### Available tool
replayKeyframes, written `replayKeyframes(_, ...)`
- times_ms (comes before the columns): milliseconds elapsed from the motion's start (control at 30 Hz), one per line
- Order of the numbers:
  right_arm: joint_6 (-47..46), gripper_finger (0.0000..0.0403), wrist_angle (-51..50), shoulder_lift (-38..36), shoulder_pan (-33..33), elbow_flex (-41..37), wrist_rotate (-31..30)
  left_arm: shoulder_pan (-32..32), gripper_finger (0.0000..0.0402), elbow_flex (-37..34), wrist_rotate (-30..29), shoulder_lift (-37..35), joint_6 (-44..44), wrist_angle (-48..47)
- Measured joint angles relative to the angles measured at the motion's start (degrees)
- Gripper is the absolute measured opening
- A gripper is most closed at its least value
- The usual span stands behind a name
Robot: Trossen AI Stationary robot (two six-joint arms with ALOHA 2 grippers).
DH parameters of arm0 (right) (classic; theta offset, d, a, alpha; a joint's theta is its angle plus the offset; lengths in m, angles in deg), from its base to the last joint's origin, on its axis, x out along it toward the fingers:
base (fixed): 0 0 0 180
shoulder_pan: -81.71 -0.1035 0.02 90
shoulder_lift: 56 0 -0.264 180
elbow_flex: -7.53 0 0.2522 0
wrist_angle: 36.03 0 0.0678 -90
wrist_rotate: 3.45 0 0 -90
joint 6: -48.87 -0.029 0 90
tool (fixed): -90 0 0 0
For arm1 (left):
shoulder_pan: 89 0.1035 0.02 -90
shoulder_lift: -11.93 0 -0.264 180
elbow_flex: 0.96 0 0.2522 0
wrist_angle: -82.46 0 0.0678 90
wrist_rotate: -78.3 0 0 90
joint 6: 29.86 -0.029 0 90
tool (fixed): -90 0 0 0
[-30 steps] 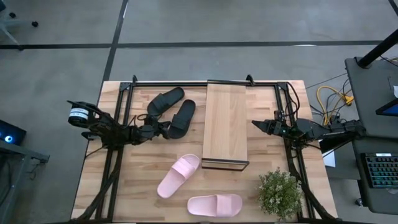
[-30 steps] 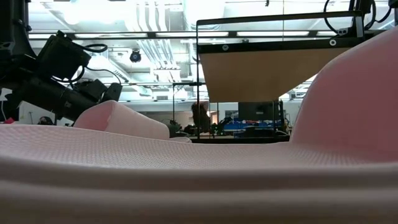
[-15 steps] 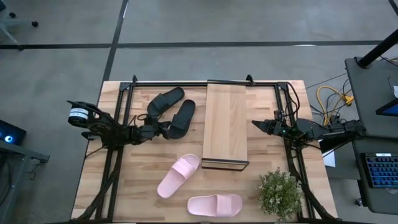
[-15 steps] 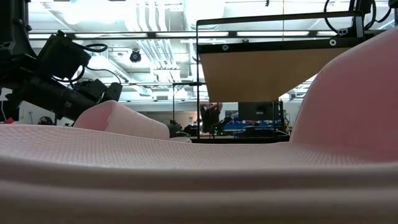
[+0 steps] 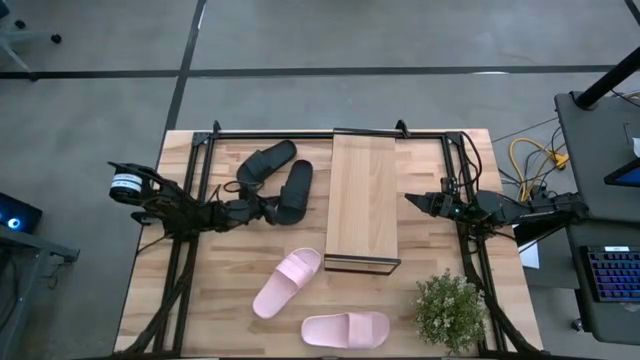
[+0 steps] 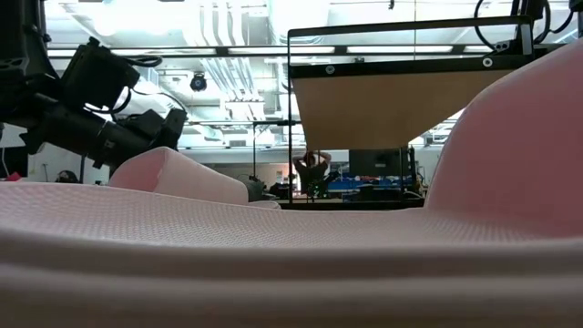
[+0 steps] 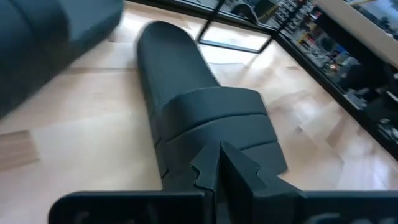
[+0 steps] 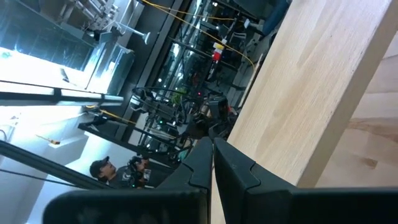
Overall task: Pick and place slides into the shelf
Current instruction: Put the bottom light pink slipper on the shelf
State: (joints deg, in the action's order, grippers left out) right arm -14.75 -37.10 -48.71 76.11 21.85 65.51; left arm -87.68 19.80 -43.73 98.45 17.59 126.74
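Left gripper (image 5: 268, 208) low over the table (image 5: 230, 290) at about 10 o'clock from its centre, fingers (image 7: 214, 163) pressed together, tips at the toe end of one black slide (image 5: 295, 189); wrist view shows the closed tips just at that slide's strap (image 7: 214, 115), contact uncertain, nothing clamped between them. This black slide lies lengthwise, just left of the shelf (image 5: 363, 197). Second black slide (image 5: 265, 162) sits at 11 o'clock from the first, angled, the two close together or touching at one end. Right gripper (image 5: 414, 200) waits at 3 o'clock, just off the shelf's right edge, fingers (image 8: 211, 158) closed together, holding nothing; the right wrist view looks along the light-wood plank (image 8: 311, 93). Shelf runs from 12 o'clock toward centre, light-wood top on a thin black frame; its top carries no slides. Two pink slides on the table toward 6 o'clock: one (image 5: 287, 282) angled, off the shelf's near left corner; the other (image 5: 346, 329) lying crosswise at the table's near edge, and filling most of the low view (image 6: 273, 255). Small potted green plant (image 5: 450, 311) at 5 o'clock, near the right corner. A person (image 6: 314, 169) stands far off in the room behind.
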Motion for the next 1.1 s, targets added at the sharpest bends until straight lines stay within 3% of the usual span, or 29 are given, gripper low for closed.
replayKeyframes(400, 0.6, 0.0009, 0.0, 0.0, 0.0, 0.0, 0.0, 0.0, 0.0, 0.0, 0.0, 0.0, 0.1, -0.1)
replayKeyframes(633, 0.6, 0.0009, 0.0, 0.0, 0.0, 0.0, 0.0, 0.0, 0.0, 0.1, 4.6, -0.1, 0.2, 1.5)
replayKeyframes(833, 0.2, 0.0009, 0.1, 0.0, 0.0, 0.0, 0.1, 0.0, 0.0, 1.3, 4.9, -0.4, 0.3, 1.8)
replayKeyframes(1100, 0.0, 0.0009, 3.1, 0.0, 0.0, 0.0, 2.9, 0.4, 0.0, 0.9, 15.0, -4.2, 2.1, 5.0)
